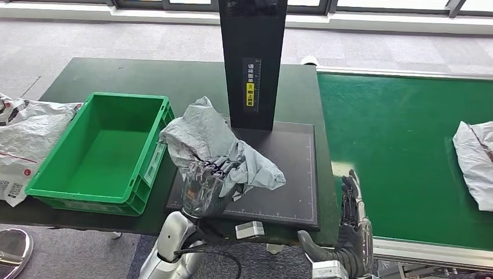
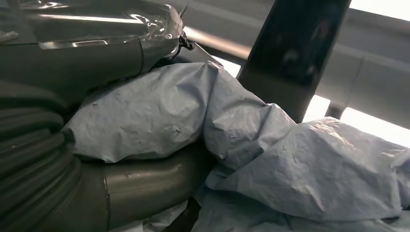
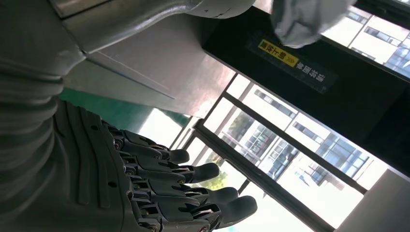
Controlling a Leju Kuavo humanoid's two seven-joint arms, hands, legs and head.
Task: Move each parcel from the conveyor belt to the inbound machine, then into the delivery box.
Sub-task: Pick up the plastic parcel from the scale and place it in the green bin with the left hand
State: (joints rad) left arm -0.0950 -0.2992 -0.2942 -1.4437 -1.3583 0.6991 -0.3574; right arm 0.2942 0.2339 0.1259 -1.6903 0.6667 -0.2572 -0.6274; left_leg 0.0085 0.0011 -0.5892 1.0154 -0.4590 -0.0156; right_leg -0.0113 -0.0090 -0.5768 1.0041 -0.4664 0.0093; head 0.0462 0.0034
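The left hand point(image 1: 208, 187) grips a crumpled grey parcel point(image 1: 215, 145), its fingers point(image 1: 224, 168) curled into the folds of the plastic bag. The parcel is above the black scanning pad point(image 1: 290, 186) of the inbound machine, in front of the machine's black upright column point(image 1: 253, 58), and its left end reaches toward the green delivery box point(image 1: 102, 154). Whether the parcel rests on the pad or is lifted just clear of it cannot be told. In the left wrist view the same grey parcel point(image 2: 251, 145) is bunched against the hand point(image 2: 72, 121), with the dark column point(image 2: 295, 53) behind it.

The green delivery box stands on the dark desk point(image 1: 145, 78) just left of the pad; its floor is bare green plastic with no parcel in it. Left of the box, at the desk's edge, lies a white mailing bag point(image 1: 23, 139) with printed labels.

The right hand point(image 1: 352, 203) hangs low near the near edge of the green conveyor belt point(image 1: 395, 133), holding nothing, its fingers point(image 3: 193, 193) straight and slightly apart. A white parcel point(image 1: 474, 160) lies on the belt at its far right side, well apart from the right hand.
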